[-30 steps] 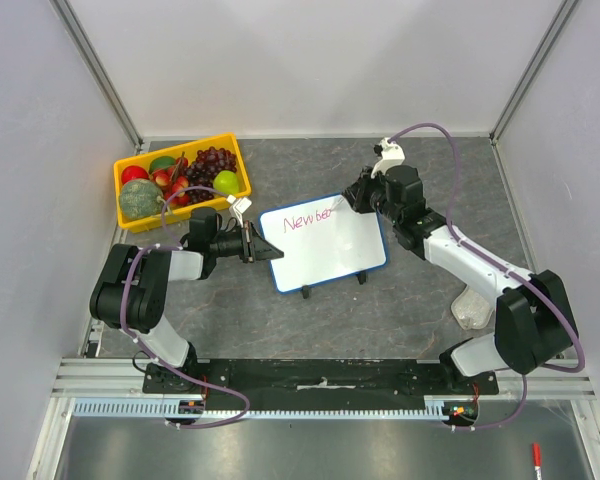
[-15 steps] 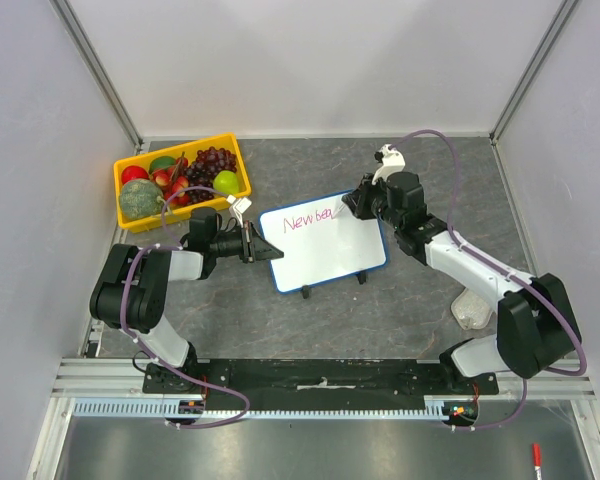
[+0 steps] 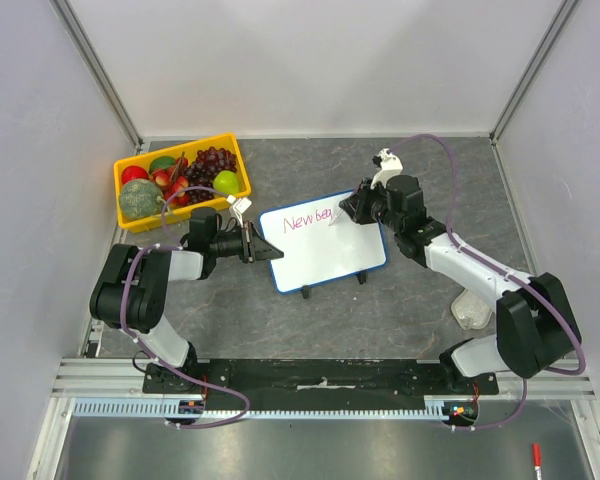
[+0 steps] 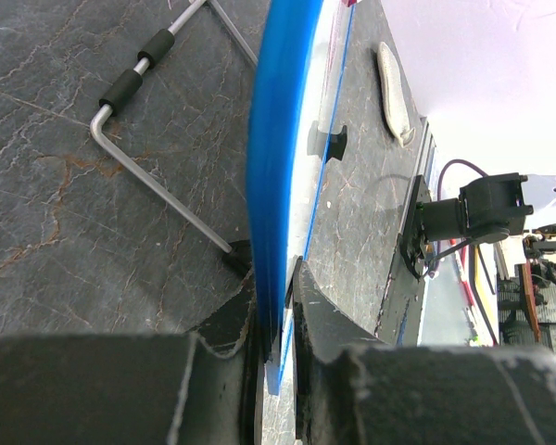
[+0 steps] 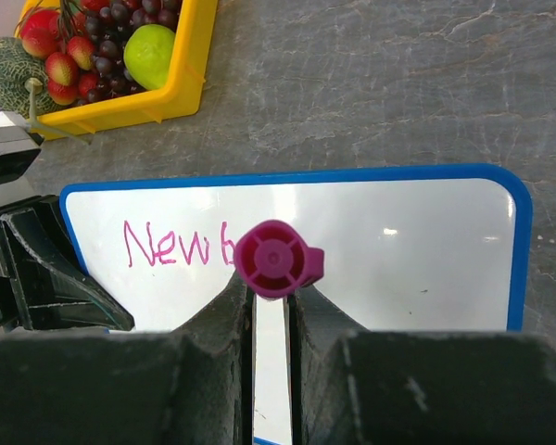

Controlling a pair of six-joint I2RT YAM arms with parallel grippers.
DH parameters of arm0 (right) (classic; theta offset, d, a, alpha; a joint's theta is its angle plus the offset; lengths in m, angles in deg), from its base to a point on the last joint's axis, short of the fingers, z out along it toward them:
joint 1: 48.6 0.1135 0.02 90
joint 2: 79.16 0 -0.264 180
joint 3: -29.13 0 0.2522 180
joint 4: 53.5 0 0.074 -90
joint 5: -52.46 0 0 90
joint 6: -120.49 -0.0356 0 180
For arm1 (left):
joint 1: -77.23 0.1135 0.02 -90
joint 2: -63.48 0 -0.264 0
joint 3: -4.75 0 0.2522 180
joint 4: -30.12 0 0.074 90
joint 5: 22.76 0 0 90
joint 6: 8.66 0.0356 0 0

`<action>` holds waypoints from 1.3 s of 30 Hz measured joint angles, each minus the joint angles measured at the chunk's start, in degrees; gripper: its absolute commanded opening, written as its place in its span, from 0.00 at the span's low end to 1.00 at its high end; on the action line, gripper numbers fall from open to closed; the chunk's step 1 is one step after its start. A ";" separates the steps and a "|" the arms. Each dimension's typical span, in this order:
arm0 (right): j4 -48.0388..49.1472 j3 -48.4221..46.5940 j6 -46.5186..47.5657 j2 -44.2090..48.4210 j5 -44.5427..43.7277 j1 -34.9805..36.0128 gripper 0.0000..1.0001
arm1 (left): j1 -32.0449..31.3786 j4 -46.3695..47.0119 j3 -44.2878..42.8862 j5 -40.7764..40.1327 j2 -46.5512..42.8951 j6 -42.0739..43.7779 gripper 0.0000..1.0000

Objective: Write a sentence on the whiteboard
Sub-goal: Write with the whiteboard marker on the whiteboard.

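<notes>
Pink-red handwritten lettering, only "New" and a few letters so far, runs along the top of the small blue-framed white whiteboard. The board rests mid-table on the grey stone-patterned table, between your arms. Your left hand is pinched narrow on the board's left edge. Your right hand is clamped on a magenta marker pointing at the board. Press too hard and the board may slip from that thin edge grip, skewing the line. If the marker twists in your fingers, strokes could wander. A low wrist might smear fresh ink.
</notes>
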 measured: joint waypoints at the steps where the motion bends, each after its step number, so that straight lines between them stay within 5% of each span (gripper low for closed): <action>1: 0.22 0.00 -0.26 -0.17 0.20 0.00 0.00 | 0.00 0.00 0.00 0.00 0.00 0.00 0.02; 39: 1.09 -3.34 0.17 0.26 -6.67 -0.33 0.00 | -0.02 0.02 -0.02 0.04 0.00 0.26 0.02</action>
